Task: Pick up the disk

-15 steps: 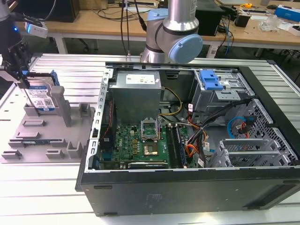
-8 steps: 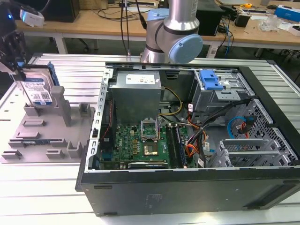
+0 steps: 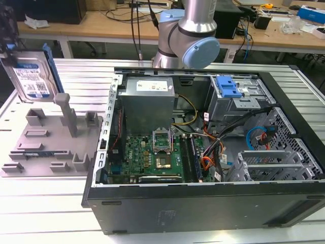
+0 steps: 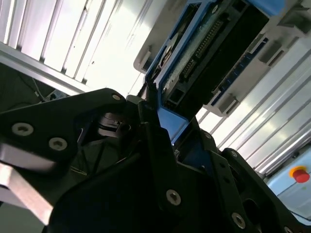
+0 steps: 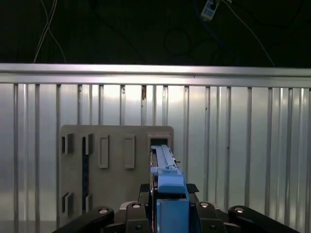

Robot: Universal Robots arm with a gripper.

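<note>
Disk (image 3: 31,79) sits at the exterior view's far left, lifted clear above the grey fixture tray (image 3: 48,140), tilted near upright with its label facing the camera and a blue side rail (image 3: 49,68) along its edge; judged as already picked, since nothing under it touches it. Holding it edge-on probably suits the tray's upright slots. Tray lies flat on the ribbed metal table (image 3: 45,208), just beside the open computer case (image 3: 203,147), toward the exterior view's left, with the arm (image 3: 190,35) behind the case. Second wrist view adds what that view hides: the gripper (image 4: 165,128) clamped on the disk (image 4: 214,53), its black fingers (image 4: 155,145) pressed on the blue rail, connector end exposed. First wrist view looks down the disk's thin edge (image 5: 167,174) onto the tray (image 5: 116,160) below.
</note>
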